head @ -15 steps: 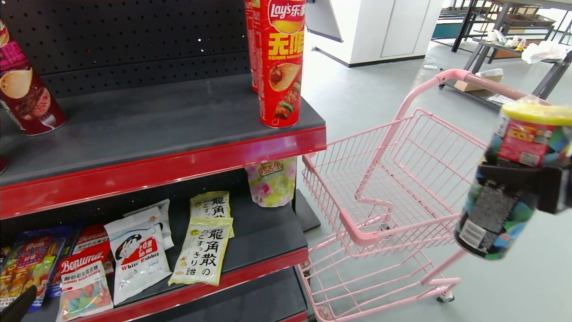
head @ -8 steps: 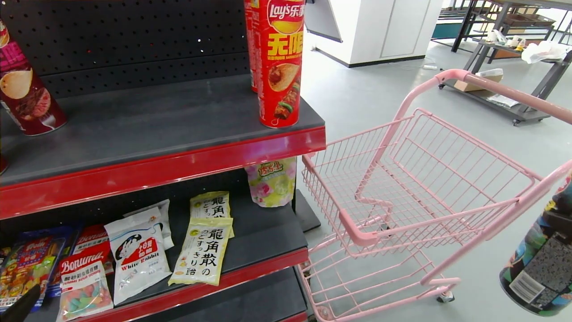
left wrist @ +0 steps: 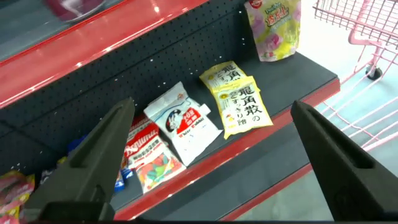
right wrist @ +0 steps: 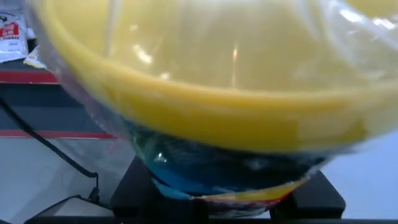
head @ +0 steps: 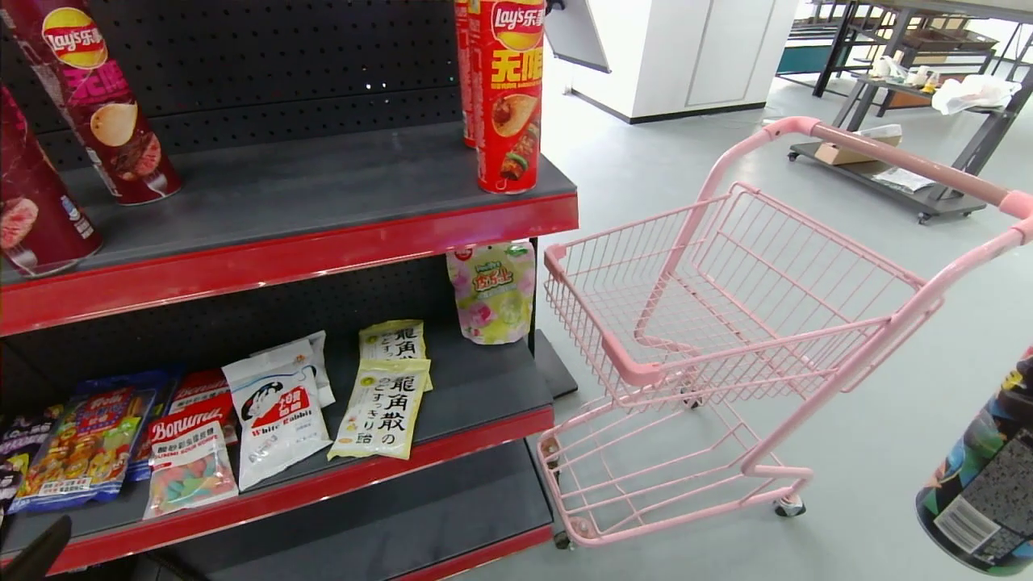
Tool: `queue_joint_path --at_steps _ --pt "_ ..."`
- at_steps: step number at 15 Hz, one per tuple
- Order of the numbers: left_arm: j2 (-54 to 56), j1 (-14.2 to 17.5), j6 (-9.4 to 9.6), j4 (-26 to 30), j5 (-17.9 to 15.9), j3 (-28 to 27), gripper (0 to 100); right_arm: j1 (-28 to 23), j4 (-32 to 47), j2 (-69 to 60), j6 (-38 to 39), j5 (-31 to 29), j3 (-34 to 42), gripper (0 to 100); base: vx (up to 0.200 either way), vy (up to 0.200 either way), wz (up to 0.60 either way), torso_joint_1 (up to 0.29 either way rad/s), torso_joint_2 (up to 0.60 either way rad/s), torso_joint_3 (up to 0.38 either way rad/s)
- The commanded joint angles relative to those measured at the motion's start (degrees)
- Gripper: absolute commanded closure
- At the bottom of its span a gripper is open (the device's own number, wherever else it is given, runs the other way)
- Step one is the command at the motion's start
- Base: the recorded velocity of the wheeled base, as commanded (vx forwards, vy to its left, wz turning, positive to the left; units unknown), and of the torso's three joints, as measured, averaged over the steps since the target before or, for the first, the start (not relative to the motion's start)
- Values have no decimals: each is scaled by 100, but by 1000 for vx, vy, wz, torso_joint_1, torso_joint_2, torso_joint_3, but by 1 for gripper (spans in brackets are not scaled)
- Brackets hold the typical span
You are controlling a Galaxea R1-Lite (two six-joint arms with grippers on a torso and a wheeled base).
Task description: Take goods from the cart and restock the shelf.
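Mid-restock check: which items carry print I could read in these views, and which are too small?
Red chip can: logo and large characters, legible.
Maroon chip can: logo legible.
White candy bag: two-word name legible.
Yellow packet: large characters legible.
Flowered pouch: characters legible.
Held can: barcode, digits too small.

The canister (head: 980,492) is cut by the head view's right edge, so its upper part lies out of frame. In the right wrist view its yellow lid (right wrist: 205,93) is a close blur. The maroon chip can (head: 113,105) and the red chip can (head: 508,97) lose their tops to the upper edge. The left tool (left wrist: 211,106) has dark, blurred fingers (left wrist: 99,162) cut at the bottom.
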State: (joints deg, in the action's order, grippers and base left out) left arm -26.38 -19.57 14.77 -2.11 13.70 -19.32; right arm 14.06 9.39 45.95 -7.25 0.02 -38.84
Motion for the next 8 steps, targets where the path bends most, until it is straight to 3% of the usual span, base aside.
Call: queue_joint_path --at_steps 1,8 --pt "1 -3 8 -9 1 -1 0 9 -7 -16 -4 -73 52 100 0 0 0 36 -168 -110" --pt "45 -3 -1 -18 -8 -28 0 18 -7 -16 -180 -73 69 100 0 0 0 138 -458 -317"
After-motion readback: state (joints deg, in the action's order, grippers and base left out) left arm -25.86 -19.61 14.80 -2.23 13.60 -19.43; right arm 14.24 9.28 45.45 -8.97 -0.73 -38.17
